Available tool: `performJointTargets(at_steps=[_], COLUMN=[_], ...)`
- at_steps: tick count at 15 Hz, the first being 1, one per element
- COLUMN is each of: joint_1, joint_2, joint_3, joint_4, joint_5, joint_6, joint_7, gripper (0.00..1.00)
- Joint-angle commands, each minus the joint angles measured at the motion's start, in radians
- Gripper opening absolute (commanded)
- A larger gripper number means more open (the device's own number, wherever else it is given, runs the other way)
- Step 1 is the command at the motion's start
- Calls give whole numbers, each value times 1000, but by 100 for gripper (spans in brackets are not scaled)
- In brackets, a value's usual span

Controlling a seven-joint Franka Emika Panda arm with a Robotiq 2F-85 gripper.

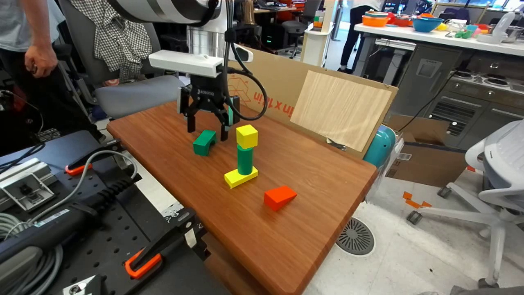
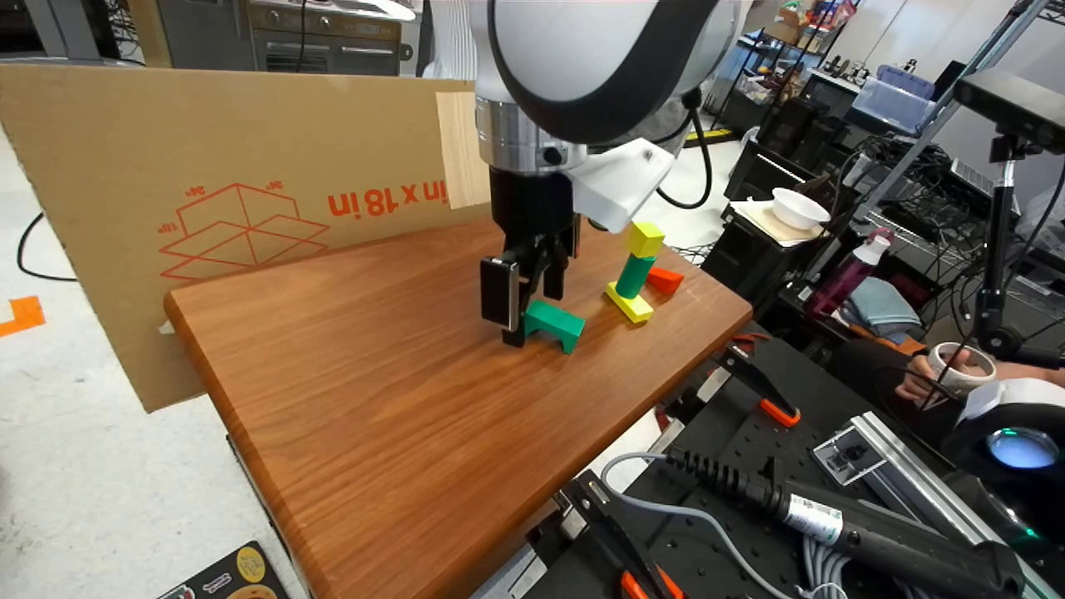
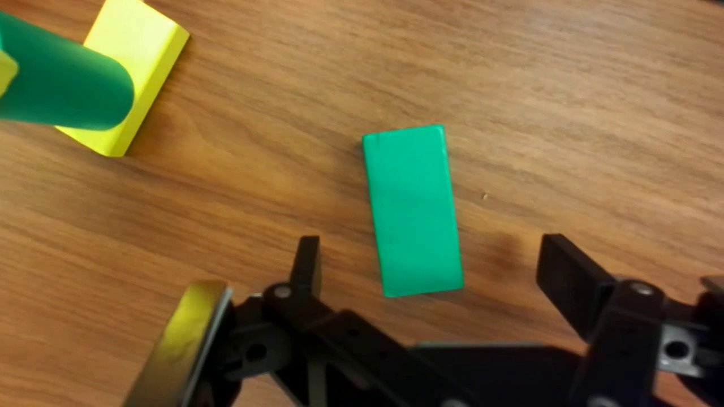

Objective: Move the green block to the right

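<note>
On the table, smooth green block, flat-topped, arched beneath, gripper spread wide.

Yellow cube mostly outside wrist view

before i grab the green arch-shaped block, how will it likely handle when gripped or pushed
The green block looks rigid, with crisp edges, so it probably won't squash when gripped. Its flat faces should keep it from rolling. Sitting low, arch opening down, it would likely slide rather than tip.
</note>
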Motion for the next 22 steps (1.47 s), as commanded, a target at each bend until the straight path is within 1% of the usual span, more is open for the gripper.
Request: performJointTargets(at_steps=[1, 3, 7, 8, 9, 13, 15, 18, 22], joint_1=[2, 5, -2, 0, -2, -14, -19, -34, -49], joint_2=[-7, -16, -35, -46, -55, -100, -104, -75, -35], joint_3=[15, 16, 16, 11, 9, -3, -17, -43, -79], joint_4=[23, 29, 44, 45, 45, 44, 71, 139, 217], joint_5=[26, 31, 42, 38, 40, 46, 75, 143, 207], joint_6=[-60, -103, -171, -179, -185, -193, -208, -244, -247], joint_7=[-15, -5, -1, 9, 12, 31, 93, 177, 294], gripper=[66, 49, 18, 12, 8, 8, 8, 8, 8])
